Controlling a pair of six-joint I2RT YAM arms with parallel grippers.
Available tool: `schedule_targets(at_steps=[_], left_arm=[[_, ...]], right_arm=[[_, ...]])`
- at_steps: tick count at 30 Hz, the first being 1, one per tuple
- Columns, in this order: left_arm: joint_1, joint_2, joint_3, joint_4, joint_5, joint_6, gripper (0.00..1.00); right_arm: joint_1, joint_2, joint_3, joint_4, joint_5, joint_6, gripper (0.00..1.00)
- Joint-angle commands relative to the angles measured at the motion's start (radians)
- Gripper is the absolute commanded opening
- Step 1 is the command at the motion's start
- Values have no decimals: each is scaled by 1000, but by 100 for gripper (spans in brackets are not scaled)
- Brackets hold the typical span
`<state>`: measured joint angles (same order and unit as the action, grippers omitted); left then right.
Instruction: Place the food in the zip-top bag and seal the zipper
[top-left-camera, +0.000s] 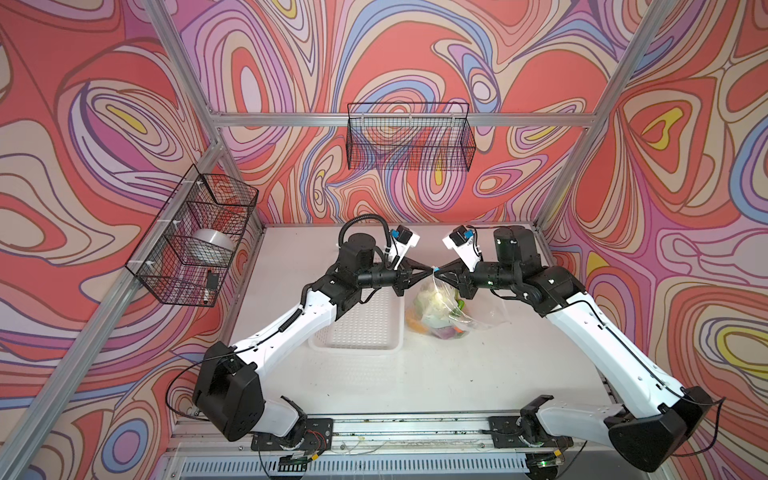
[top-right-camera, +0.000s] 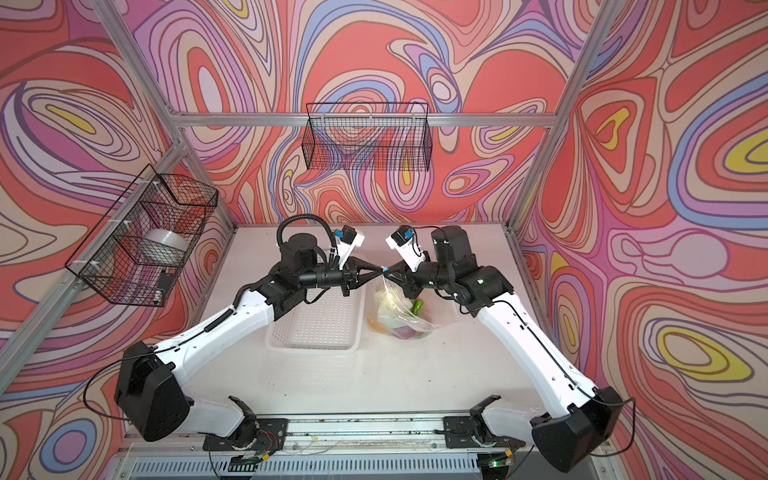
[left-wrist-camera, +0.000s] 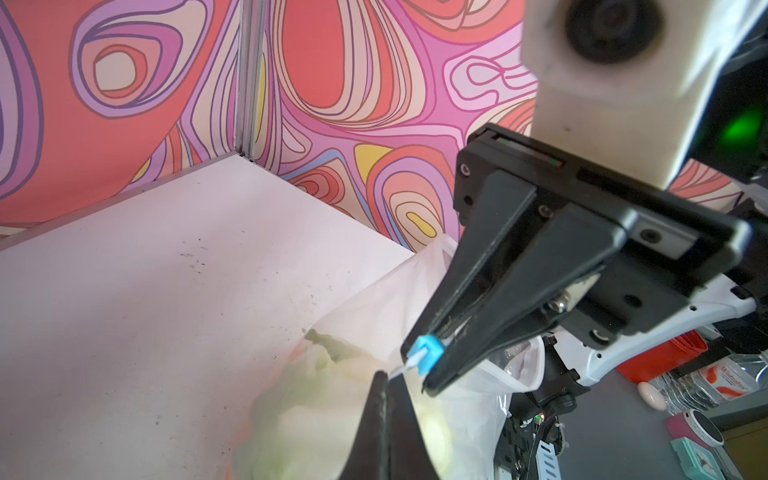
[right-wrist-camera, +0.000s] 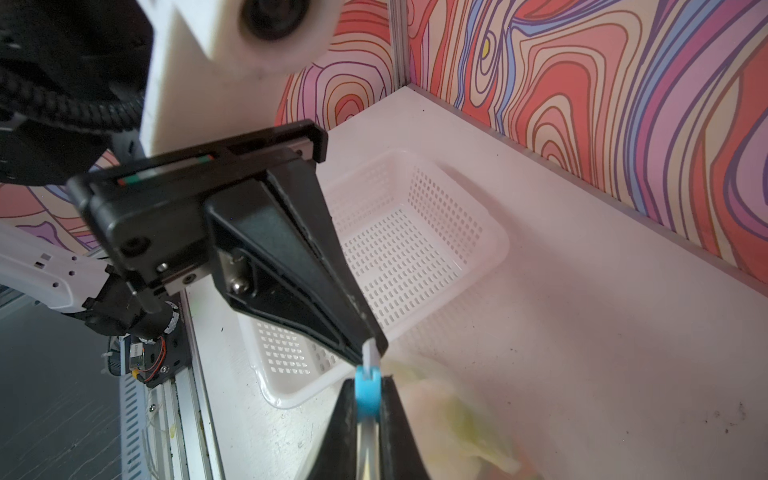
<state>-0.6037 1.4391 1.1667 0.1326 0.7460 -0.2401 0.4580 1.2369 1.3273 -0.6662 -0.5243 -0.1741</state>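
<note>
1. Though the clear crinkly zip-top bag (top-left-camera: 465, 318) of toy vegetables (top-left-camera: 430, 297) rests mid-frame beside the white perforated basket (top-left-camera: 357, 347), its mouth looks unsealed.
2. Above, left gripper (top-left-camera: 429, 272) pinches the thin zipper strip (right-wrist-camera: 370, 353); right gripper (top-left-camera: 441, 272) clamps the small blue slider tab (right-wrist-camera: 368, 392).
3. Next, probably: draw slider away, strip taut.

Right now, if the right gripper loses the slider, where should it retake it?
Pinch the slider by its flat faces, coming from the right along the zipper: it straddles the strip, and the left gripper, shut on the zipper's end, blocks the other side.
</note>
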Motion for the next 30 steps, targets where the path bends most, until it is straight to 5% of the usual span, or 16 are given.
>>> schedule_targets(at_steps=[1,10,14,17,20,30], left_arm=[[26,-34,-11,68,-112,-25,0],[27,-45,-14,68,-105,-31,0],[27,-25,-5,95,0,-60,2],[23,1,17,121,113,-109,28],[8,13,20,138,142,-115,39],[-16,70,40,154,174,-136,30]], right_arm=[[4,-46,-28,-63,24,-8,0],[5,-74,-48,-75,101,-24,0],[4,-79,-40,-56,64,-8,0],[4,-79,-26,-44,34,-2,0],[4,-77,-18,-35,20,0,0],[4,-67,-13,-32,23,8,0]])
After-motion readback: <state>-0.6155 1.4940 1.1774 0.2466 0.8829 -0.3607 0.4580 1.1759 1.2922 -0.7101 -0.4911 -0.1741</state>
